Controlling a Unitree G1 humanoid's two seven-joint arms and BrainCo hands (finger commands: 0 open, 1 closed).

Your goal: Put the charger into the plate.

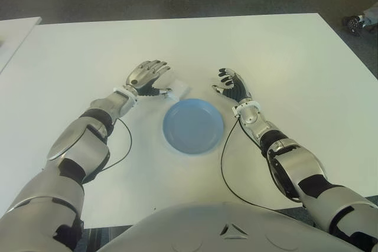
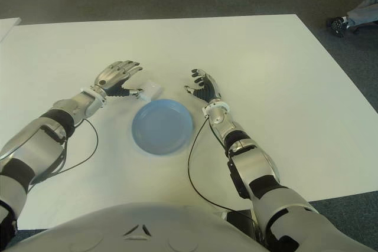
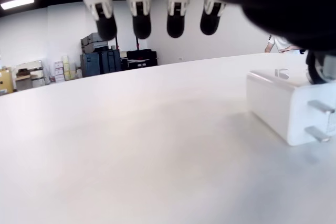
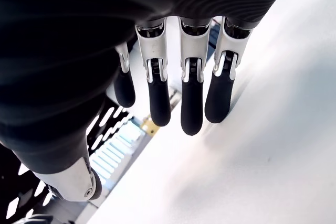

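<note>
A white charger with metal prongs lies on the white table, just beyond the far left rim of the blue plate. Nothing lies in the plate. My left hand hovers right beside the charger on its left, fingers spread and open, with the thumb close to the charger's top. Whether the thumb touches it, I cannot tell. My right hand is at the plate's far right rim, palm facing the plate. Its fingers are extended and hold nothing.
Black cables trail from both wrists across the table toward my body. A second white table stands at the far left. A person's shoe shows on the floor beyond the table's right corner.
</note>
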